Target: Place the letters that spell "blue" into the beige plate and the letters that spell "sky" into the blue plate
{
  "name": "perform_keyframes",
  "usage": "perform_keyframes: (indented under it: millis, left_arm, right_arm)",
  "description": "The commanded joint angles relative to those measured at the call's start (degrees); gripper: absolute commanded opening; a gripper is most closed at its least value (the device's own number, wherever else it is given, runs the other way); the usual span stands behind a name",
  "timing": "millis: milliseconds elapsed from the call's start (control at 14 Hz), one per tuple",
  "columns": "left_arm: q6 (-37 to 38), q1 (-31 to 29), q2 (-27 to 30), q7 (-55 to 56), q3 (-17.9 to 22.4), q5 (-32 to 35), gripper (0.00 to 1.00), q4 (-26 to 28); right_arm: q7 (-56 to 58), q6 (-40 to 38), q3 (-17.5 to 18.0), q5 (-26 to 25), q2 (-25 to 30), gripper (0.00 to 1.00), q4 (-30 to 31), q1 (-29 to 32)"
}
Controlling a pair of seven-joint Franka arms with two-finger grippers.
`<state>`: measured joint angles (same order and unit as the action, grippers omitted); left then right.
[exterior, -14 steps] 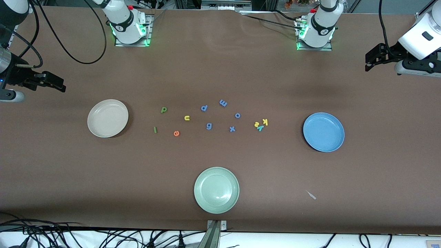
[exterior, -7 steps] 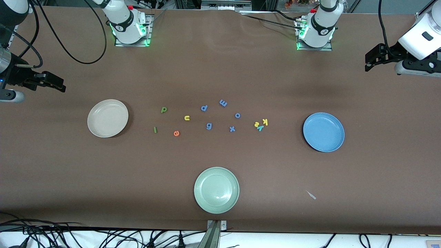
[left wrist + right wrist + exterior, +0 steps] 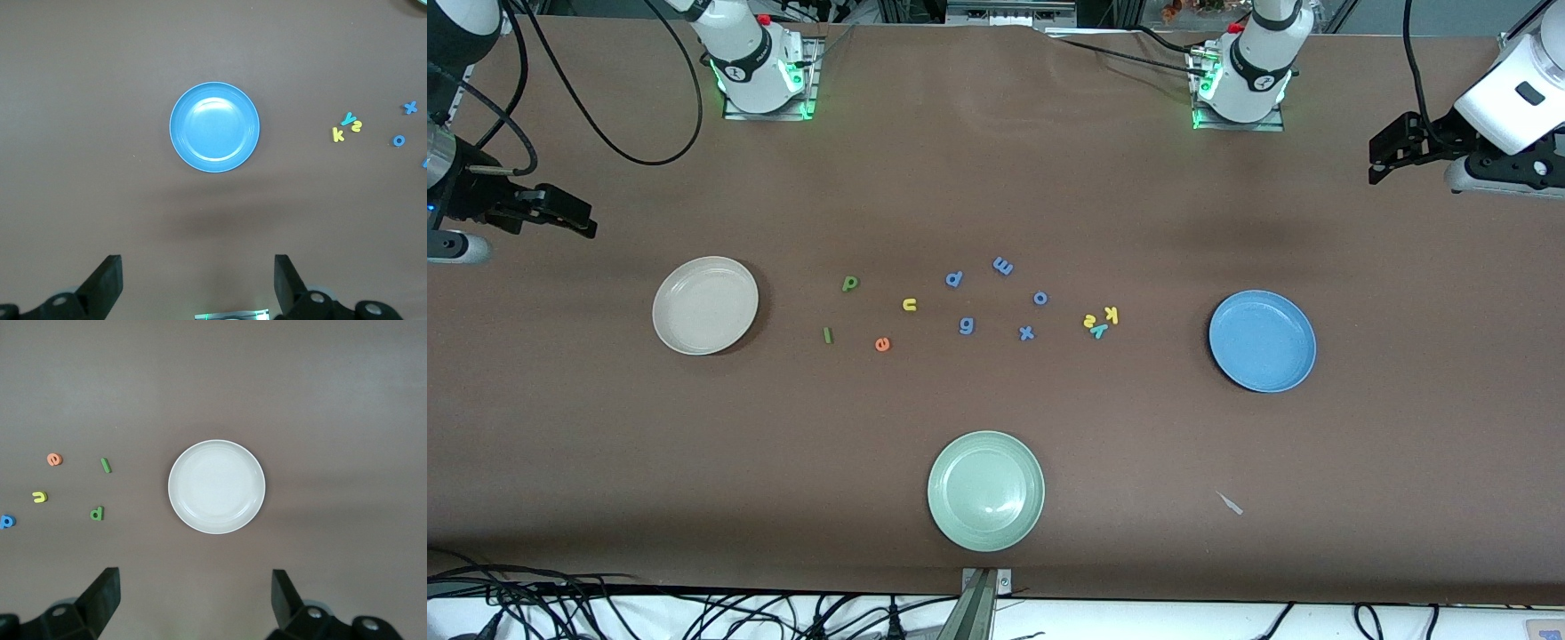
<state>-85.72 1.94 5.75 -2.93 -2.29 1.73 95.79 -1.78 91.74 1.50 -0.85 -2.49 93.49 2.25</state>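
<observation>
The beige plate (image 3: 705,305) (image 3: 216,487) lies empty toward the right arm's end of the table. Beside it on the cloth are the green "b" (image 3: 850,284), green "l" (image 3: 828,334), yellow "u" (image 3: 910,305) and orange "e" (image 3: 882,344). The blue plate (image 3: 1263,340) (image 3: 214,127) lies empty toward the left arm's end. The yellow "k" (image 3: 1111,314), yellow "s" (image 3: 1090,322) and teal "y" (image 3: 1100,332) cluster beside it. My left gripper (image 3: 1385,156) (image 3: 198,280) hangs open high over that end of the table. My right gripper (image 3: 574,218) (image 3: 195,597) hangs open and empty over the other end.
Blue-purple letters "p" (image 3: 954,278), "m" (image 3: 1003,265), "o" (image 3: 1040,298), "g" (image 3: 966,325) and "x" (image 3: 1026,332) lie between the two letter groups. A pale green plate (image 3: 985,490) sits nearer the front camera. A small pale scrap (image 3: 1232,504) lies near that edge.
</observation>
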Motion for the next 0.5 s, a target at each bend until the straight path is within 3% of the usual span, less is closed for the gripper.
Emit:
perform_keyframes:
  millis: [0, 430]
  left_arm:
    - [1.52, -0.18, -0.74, 0.29, 0.18, -2.25, 1.0, -1.83]
    - [1.43, -0.53, -0.74, 0.29, 0.18, -2.69, 1.0, -1.83]
  right_arm:
    - [0.63, 0.11, -0.01, -0.56, -0.06, 1.0, -0.42, 0.12]
    - [0.63, 0.11, -0.01, -0.56, -0.06, 1.0, -0.42, 0.12]
